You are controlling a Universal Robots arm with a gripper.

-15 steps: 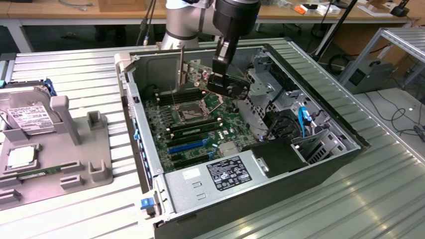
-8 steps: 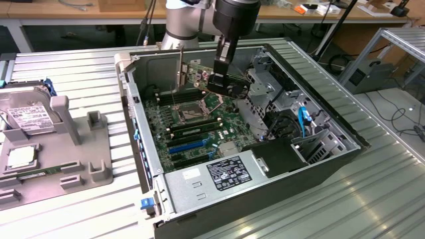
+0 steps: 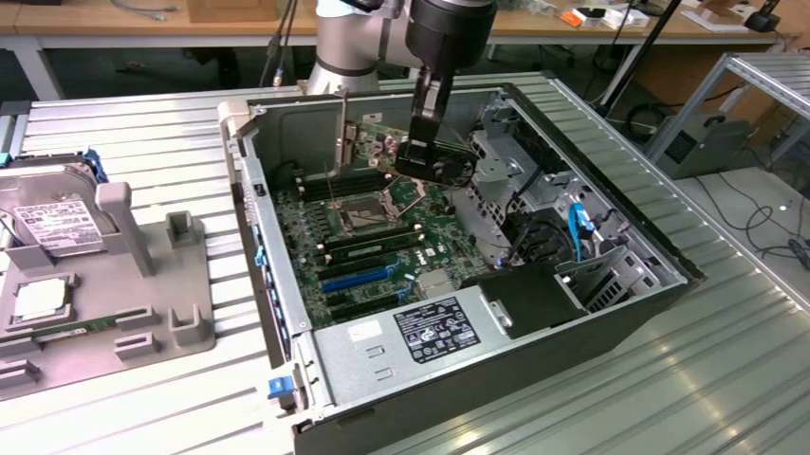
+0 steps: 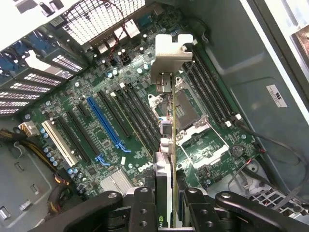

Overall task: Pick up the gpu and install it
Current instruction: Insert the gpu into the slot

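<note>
The gpu (image 3: 371, 142) is a green card with a silver end bracket, standing on edge inside the open computer case (image 3: 633, 237) above the motherboard (image 3: 379, 237). My gripper (image 3: 422, 159) reaches down from above and is shut on the card's end away from the bracket. In the wrist view the gpu (image 4: 167, 140) is seen edge-on between my black fingers (image 4: 141, 209), with its bracket at the far end. It hangs over the CPU socket area, to the side of the black expansion slots. I cannot tell whether the card touches a slot.
A grey fixture (image 3: 139, 284) at the exterior view's left holds a silver hard drive (image 3: 48, 226). Inside the case are the power supply (image 3: 424, 332), memory sticks (image 3: 374, 248), drive cages and blue cables (image 3: 579, 227). The case walls close in around my arm.
</note>
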